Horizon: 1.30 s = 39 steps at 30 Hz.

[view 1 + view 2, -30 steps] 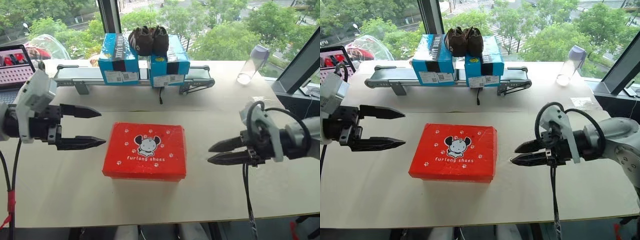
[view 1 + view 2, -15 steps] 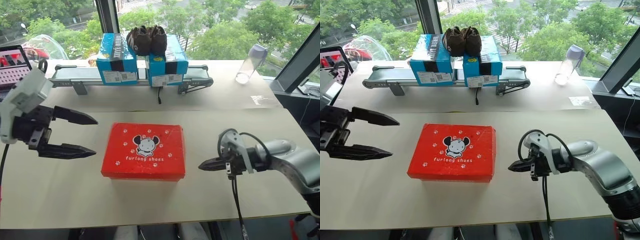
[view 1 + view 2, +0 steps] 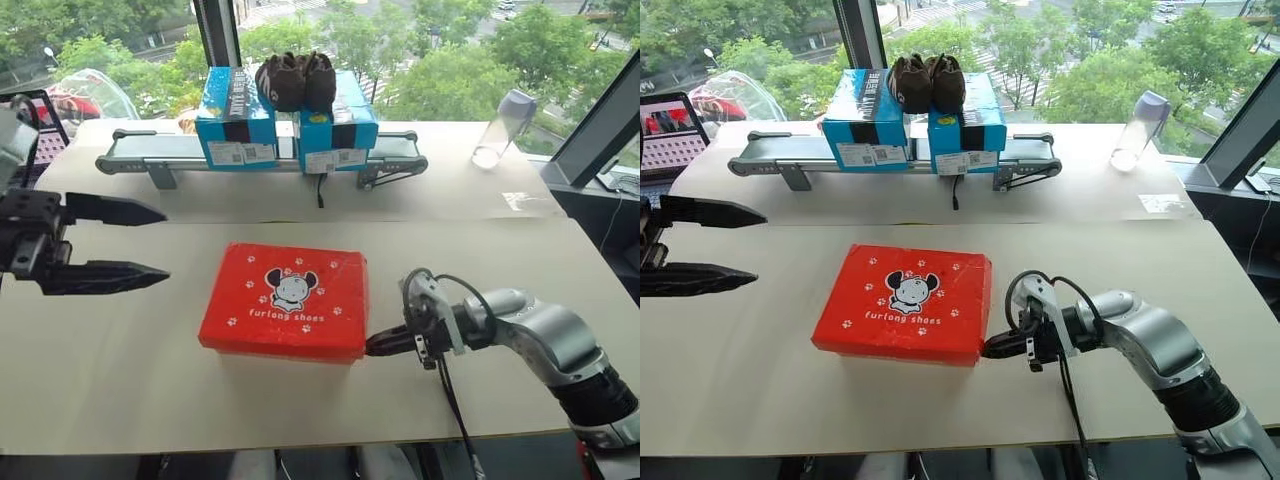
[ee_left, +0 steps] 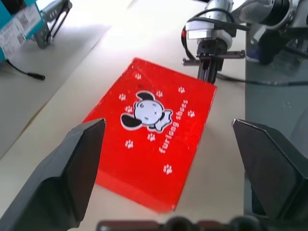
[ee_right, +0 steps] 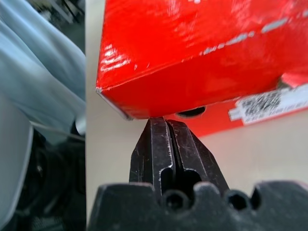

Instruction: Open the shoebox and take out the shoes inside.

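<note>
The red shoebox with the cartoon mouse lies closed, lid on, in the middle of the table. My right gripper is shut, low over the table, with its tips under the lid's lower edge at the box's near right corner. My left gripper hovers open to the left of the box, well apart from it, its fingers spread wide with nothing between them. The shoes are hidden inside the box.
At the back, two blue boxes with a dark brown pair of shoes on top stand on a small conveyor. A clear bottle stands at the back right, and a tablet leans at the far left.
My right gripper closed, sank to the table and slid left to the box's near right corner. My left gripper drew back to the left, away from the box.
</note>
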Each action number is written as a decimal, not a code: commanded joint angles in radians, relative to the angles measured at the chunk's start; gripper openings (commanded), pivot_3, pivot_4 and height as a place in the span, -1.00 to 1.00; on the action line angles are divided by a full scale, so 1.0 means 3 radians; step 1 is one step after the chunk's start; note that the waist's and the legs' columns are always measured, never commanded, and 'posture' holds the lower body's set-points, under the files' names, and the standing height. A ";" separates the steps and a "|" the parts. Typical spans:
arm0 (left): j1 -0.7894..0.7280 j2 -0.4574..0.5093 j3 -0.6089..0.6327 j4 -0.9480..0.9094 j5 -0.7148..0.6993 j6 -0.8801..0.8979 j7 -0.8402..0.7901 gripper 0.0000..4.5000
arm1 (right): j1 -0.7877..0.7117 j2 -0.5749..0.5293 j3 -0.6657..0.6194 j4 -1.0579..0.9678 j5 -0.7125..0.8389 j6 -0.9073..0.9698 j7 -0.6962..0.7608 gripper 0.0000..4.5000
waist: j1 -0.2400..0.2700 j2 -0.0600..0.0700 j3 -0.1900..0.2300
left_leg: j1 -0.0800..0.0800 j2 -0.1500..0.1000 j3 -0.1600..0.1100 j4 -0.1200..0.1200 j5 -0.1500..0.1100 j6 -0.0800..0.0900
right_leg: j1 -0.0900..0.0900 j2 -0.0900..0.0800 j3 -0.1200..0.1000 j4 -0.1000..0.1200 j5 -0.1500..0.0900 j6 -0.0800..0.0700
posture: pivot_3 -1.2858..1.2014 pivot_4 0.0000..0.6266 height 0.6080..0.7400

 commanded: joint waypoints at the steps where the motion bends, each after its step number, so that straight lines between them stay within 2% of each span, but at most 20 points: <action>1: 0.0025 -0.0072 0.0231 0.0060 0.0019 -0.0095 0.0014 1.00 | -0.0243 0.0039 -0.0464 -0.0118 0.0589 0.0294 0.0026 -0.98 | -0.0004 0.0000 0.0000 | 0.0002 0.0000 0.0000 0.0000 0.0000 0.0000 | 0.0000 0.0000 0.0000 0.0002 -0.0001 -0.0002 | 0.03 -0.52 1.00; 6: 0.0219 -0.0195 0.0457 0.0145 0.0071 -0.0220 -0.0118 1.00 | -0.0626 0.0156 -0.0778 -0.0055 0.1151 0.0596 -0.0122 -0.98 | -0.0014 0.0000 0.0000 | 0.0010 0.0001 0.0000 -0.0001 0.0000 0.0000 | 0.0001 0.0001 0.0000 0.0010 -0.0004 -0.0008 | 0.03 -0.52 1.00; 9: 0.0288 -0.0216 0.0525 0.0156 0.0087 -0.0241 -0.0144 1.00 | -0.0846 0.0302 -0.0885 0.0073 0.1286 0.0658 -0.0313 -0.98 | -0.0014 -0.0001 0.0000 | 0.0009 0.0002 -0.0001 -0.0001 0.0000 0.0000 | 0.0000 0.0001 -0.0001 0.0012 -0.0005 -0.0009 | 0.03 -0.52 1.00; 13: 0.0443 -0.0234 0.0647 0.0054 0.0059 -0.0183 -0.0199 1.00 | -0.1396 0.0740 -0.0766 0.0789 0.0588 0.0138 -0.0898 -0.98 | -0.0035 -0.0001 0.0000 | 0.0010 0.0002 -0.0001 0.0000 0.0000 0.0000 | 0.0001 0.0001 -0.0001 0.0013 -0.0004 -0.0011 | 0.03 -0.52 1.00; 18: 0.0554 -0.0264 0.0727 -0.0071 0.0037 -0.0157 -0.0172 1.00 | -0.1693 0.0873 -0.0602 0.1402 -0.0103 -0.0365 -0.1142 -0.98 | -0.0022 -0.0001 0.0000 | 0.0002 0.0000 -0.0001 -0.0002 0.0000 -0.0001 | -0.0007 0.0001 -0.0003 0.0018 0.0004 -0.0028 | 0.03 -0.52 1.00; 22: 0.0624 -0.0305 0.0774 -0.0201 -0.0032 -0.0098 -0.0114 1.00 | -0.1718 0.0825 -0.0587 0.1333 -0.0196 -0.0349 -0.1013 -0.98 | -0.0014 -0.0001 0.0000 | -0.0004 0.0000 -0.0002 -0.0003 0.0000 -0.0001 | -0.0012 0.0001 -0.0003 0.0020 0.0004 -0.0028 | 0.03 -0.52 1.00; 28: 0.0676 -0.0292 0.0756 -0.0232 -0.0056 -0.0122 -0.0111 1.00 | -0.1685 0.0349 -0.0387 0.0662 -0.0057 -0.0019 -0.0441 -0.98 | -0.0013 0.0001 0.0001 | -0.0003 0.0001 -0.0002 -0.0003 0.0000 -0.0001 | -0.0014 0.0001 -0.0004 0.0022 0.0004 -0.0029 | 0.03 -0.52 1.00; 31: 0.0652 -0.0296 0.0679 -0.0237 -0.0049 -0.0165 -0.0094 1.00 | -0.1628 0.0053 -0.0116 0.0315 -0.0157 0.0038 -0.0150 -0.68 | -0.0014 0.0001 0.0001 | 0.0004 0.0001 -0.0001 -0.0003 0.0000 -0.0001 | -0.0007 0.0001 -0.0004 0.0023 0.0003 -0.0029 | 0.03 -0.52 1.00; 32: 0.0641 -0.0302 0.0647 -0.0243 -0.0052 -0.0180 -0.0087 1.00 | -0.1572 -0.0027 0.0022 0.0216 -0.0251 -0.0008 -0.0079 -0.51 | -0.0014 0.0001 0.0001 | 0.0007 0.0001 -0.0001 -0.0003 0.0000 -0.0001 | -0.0006 0.0001 -0.0004 0.0023 0.0001 -0.0027 | 0.03 -0.52 1.00; 39: 0.0638 -0.0276 0.0504 -0.0261 -0.0045 -0.0223 -0.0168 1.00 | -0.1474 0.0054 0.0617 0.0384 -0.1016 -0.0488 -0.0173 0.56 | -0.0040 0.0000 0.0000 | 0.0014 0.0002 0.0001 -0.0002 0.0001 -0.0001 | -0.0005 0.0001 -0.0003 0.0026 -0.0011 -0.0015 | 0.03 -0.52 1.00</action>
